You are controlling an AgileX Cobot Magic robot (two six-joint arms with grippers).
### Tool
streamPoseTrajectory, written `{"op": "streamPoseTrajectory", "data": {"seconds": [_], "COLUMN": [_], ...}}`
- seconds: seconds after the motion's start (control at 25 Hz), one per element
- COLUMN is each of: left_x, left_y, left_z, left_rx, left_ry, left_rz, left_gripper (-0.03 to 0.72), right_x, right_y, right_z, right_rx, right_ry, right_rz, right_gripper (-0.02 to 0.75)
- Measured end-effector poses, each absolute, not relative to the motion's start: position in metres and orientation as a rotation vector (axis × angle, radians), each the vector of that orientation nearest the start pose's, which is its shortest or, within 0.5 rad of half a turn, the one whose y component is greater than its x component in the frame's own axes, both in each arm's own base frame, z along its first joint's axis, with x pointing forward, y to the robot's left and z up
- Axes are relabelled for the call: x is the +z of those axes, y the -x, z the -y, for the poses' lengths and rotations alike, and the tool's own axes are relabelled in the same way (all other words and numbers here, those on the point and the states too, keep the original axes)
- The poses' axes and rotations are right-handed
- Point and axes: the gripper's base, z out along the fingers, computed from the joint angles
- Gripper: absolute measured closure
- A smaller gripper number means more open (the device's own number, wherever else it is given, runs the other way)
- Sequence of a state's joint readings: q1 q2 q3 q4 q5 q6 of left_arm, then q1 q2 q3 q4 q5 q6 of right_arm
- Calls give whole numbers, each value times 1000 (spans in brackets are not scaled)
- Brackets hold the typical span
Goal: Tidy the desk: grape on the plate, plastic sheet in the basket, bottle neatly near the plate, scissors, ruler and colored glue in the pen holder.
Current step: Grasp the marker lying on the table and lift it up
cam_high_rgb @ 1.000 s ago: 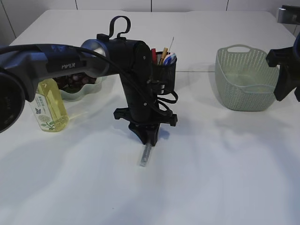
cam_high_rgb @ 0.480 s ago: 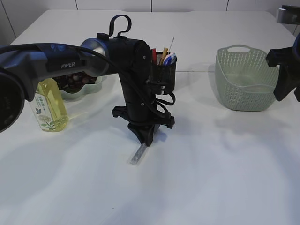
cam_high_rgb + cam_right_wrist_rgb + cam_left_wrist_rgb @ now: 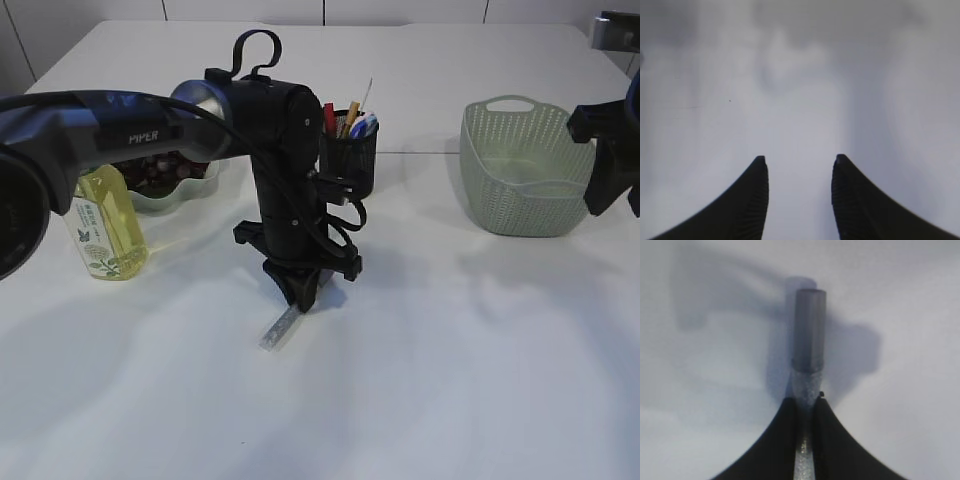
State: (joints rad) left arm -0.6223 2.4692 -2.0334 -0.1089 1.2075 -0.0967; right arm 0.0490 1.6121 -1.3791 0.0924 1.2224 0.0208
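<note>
My left gripper (image 3: 297,297) points down at mid-table, shut on the colored glue (image 3: 279,328), a glittery silver tube. In the left wrist view the glue (image 3: 808,330) juts out past the left gripper (image 3: 806,401) with its grey cap forward, just above the tabletop. The black pen holder (image 3: 350,160) stands behind the arm with several coloured items in it; I cannot make out scissors or ruler among them. Dark grapes (image 3: 155,170) lie on the pale plate (image 3: 190,190) at left, with the yellow bottle (image 3: 102,225) upright beside it. My right gripper (image 3: 800,160) is open and holds nothing. The plastic sheet is out of view.
A pale green mesh basket (image 3: 520,170) stands at the right, close to the right arm (image 3: 610,165) at the frame edge. The left arm (image 3: 120,135) stretches in from the left over the plate and bottle. The white table (image 3: 450,380) extends toward the front.
The left gripper shut on the glue tube, then shifted slightly left, and the tube's free end swung to the left.
</note>
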Motion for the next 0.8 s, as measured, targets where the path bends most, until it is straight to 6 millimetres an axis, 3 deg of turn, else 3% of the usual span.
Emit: {"op": "streamPoseTrajectory", "data": {"seconds": [0.36,0.48,0.64,0.8], "left_x": [141,148,140,151], "left_y": [-390,-380,-359,-342], "left_z": [290,282,267,252], "left_rx": [-164,-151,-153,-232], "left_ry": [-768,-774,-753,-690], "left_rz": [-3018,-3040,-3024,-2820], "left_gripper": [652,652,652,652], "right_x": [300,300,300,300], "right_y": [-319,-319,-319,-319], "right_z": [-24,-24,-23,-23], "right_rx": [142,142,140,140], "right_ry": [11,11,11,11], "right_rz": [-2941,-2941,-2941,-2941], "right_gripper": [393,393,393,393]}}
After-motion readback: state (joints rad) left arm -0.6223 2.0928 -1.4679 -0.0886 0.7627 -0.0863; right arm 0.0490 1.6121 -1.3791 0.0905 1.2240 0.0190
